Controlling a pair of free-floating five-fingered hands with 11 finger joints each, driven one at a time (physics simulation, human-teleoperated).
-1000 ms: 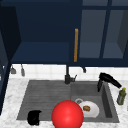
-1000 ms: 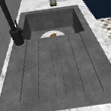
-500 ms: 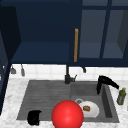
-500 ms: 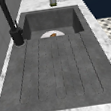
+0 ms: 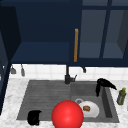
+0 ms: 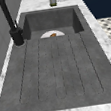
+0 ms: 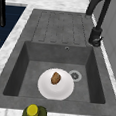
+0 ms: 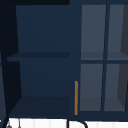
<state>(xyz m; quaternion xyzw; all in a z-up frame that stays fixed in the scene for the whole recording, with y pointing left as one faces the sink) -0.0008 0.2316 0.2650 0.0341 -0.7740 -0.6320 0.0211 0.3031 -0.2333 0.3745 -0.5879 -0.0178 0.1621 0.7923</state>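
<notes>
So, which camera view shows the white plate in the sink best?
The right side view: the whole white plate with the brown food on it. The front view has a red ball covering its left edge; the left side view shows just a sliver.

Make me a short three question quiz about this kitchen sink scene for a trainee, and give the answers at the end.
1. True or false: the white plate lies on the draining board.
2. Which robot hand is above the basin's right side, near the green bottle? A) the left robot hand B) the right robot hand
3. Fill in: the small brown piece of food lies on the ____.

Key: 1. False, it lies in the basin beside the drain. 2. B; the left one is at the draining board's front edge. 3. Plate.
</notes>
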